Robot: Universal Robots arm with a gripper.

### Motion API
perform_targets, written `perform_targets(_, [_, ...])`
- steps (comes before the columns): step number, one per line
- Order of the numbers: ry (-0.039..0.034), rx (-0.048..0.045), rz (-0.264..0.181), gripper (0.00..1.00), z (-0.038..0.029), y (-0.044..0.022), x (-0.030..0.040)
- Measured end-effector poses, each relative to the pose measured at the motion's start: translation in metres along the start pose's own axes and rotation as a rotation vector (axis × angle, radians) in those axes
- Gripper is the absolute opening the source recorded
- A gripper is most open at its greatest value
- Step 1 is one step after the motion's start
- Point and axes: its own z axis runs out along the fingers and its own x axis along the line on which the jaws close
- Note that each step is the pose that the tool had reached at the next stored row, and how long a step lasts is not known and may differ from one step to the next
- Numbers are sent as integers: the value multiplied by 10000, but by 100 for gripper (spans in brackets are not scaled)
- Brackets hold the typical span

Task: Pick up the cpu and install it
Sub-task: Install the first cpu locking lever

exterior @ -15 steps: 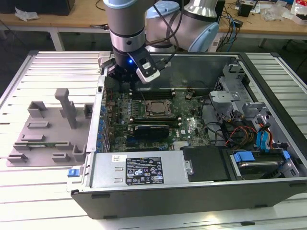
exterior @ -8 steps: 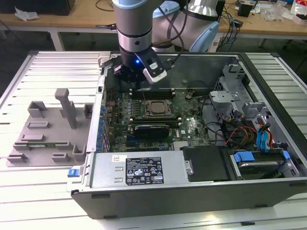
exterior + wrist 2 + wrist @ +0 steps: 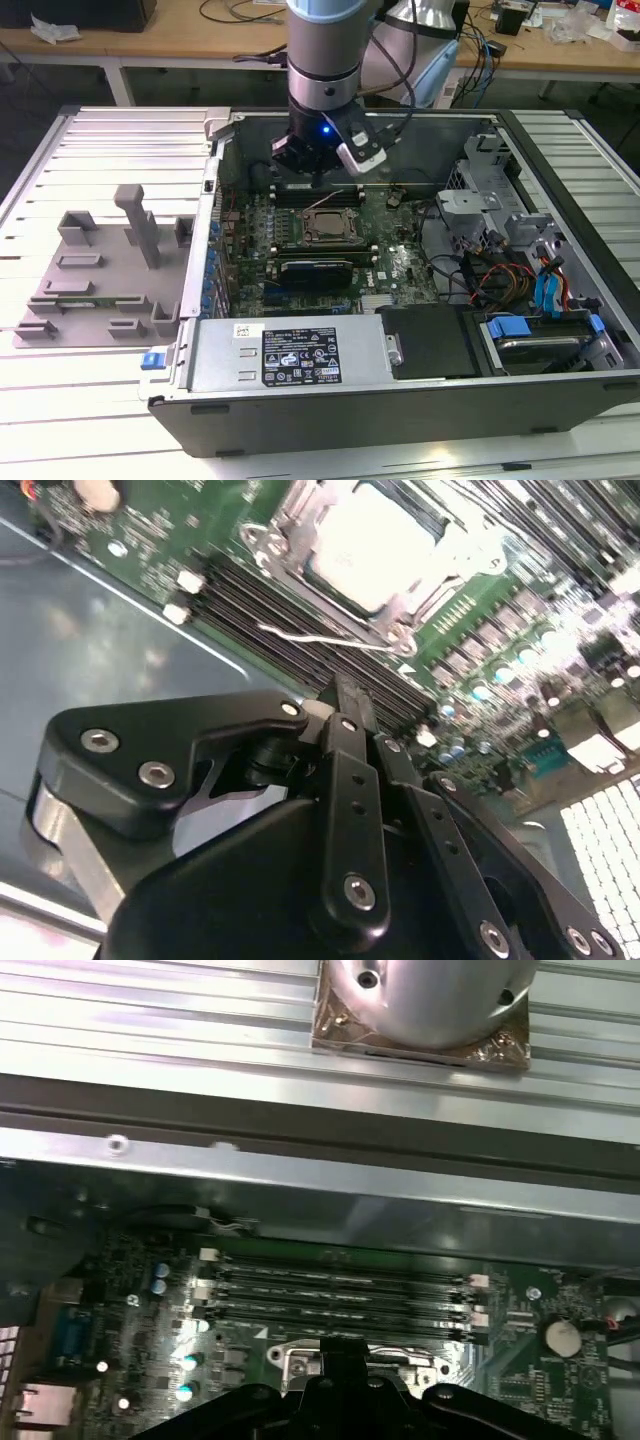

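A table (image 3: 90, 420) of pale ribbed metal slats runs across the scene, its grooves catching soft overhead light — bright streaks show on the slats in the first wrist view too. Behind it, along the far side of the exterior view, stands a long wooden workbench (image 3: 180, 45) on white legs, littered with black cables (image 3: 235, 10) and crumpled white scraps (image 3: 55, 28). Beneath the workbench the space falls into shadow. At the exterior view's right, more clutter (image 3: 580, 25) lies on the workbench top — small pale odds and ends, too indistinct to name.
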Motion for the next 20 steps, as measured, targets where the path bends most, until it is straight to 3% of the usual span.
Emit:
perform_targets(1, [8,-2,4,11,6,-14,-77])
perform_targets(9, [29,-3,13,11,27,-69,-370])
perform_targets(17, [20,0,53,11,38,-74,-383])
perform_targets(20, [-2,3,77,11,45,-73,-353])
